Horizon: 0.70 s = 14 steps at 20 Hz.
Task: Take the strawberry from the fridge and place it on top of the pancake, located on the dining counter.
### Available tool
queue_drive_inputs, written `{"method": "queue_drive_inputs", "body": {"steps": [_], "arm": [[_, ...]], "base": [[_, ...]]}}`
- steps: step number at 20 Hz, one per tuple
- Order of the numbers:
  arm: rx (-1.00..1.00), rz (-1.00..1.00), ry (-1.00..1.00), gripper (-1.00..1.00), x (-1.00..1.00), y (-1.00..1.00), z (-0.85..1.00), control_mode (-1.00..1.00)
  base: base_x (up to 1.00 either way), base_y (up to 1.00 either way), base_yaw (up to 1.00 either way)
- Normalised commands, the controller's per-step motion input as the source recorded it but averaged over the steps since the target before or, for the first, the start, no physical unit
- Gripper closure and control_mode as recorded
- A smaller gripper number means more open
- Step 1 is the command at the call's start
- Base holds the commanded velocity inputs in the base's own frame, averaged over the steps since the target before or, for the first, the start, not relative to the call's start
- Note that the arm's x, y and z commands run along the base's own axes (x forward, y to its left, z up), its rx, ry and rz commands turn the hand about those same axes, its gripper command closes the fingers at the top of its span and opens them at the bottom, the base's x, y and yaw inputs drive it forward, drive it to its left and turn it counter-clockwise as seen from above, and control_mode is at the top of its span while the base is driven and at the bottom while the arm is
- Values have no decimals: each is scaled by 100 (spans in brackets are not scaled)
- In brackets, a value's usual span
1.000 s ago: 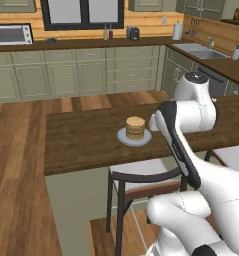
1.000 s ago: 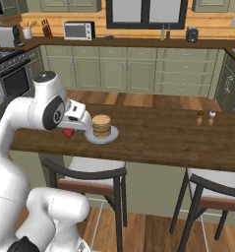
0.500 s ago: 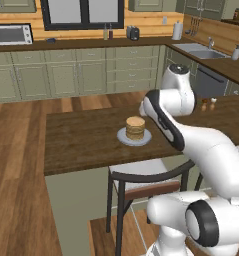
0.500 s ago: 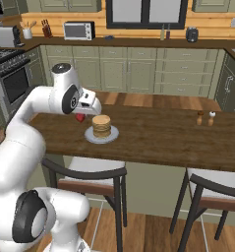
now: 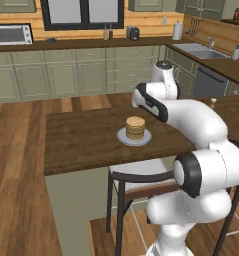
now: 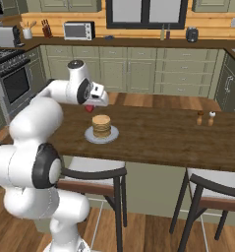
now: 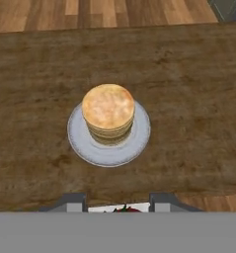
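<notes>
So since the last frame the white arm has swung further over the long dark-brown wooden surface (image 6: pixel 163 140), and its fingers (image 6: pixel 91 107) now sit in front of the short stack of round tan-brown pancakes (image 6: pixel 102 126), on the near side of it, raised off the wood. Before that they were more to the side of the stack.

Fingers are clamped together on the tiny red strawberry (image 6: pixel 90 108); you can see a bit of red poking out under the white hand in the right base view. In the hand view the berry is just a red sliver (image 7: pixel 123 209) between the two dark tips at the bottom edge, so not much of it shows.

Pancakes sit on a round grey plate (image 7: pixel 82 146), roughly mid-depth on the surface, and the top one is bare. From the hand camera the stack (image 7: pixel 108 112) is right in the middle, looking nearly straight down.

Two small shakers (image 6: pixel 206 118) stand well off to the right of the plate. Black-framed stools (image 6: pixel 97 177) are tucked under the near edge, one right below the plate.
</notes>
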Motion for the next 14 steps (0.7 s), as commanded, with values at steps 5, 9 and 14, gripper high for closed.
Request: {"method": "queue_drive_inputs", "body": {"steps": [5, 9, 14], "arm": [[0, 0, 3, 100, 100, 0, -43, -100], [0, 0, 4, 100, 100, 1, -39, -100], [0, 0, 4, 100, 100, 2, -47, -100]], "base": [[0, 0, 0], [0, 0, 0], [0, 0, 0]]}}
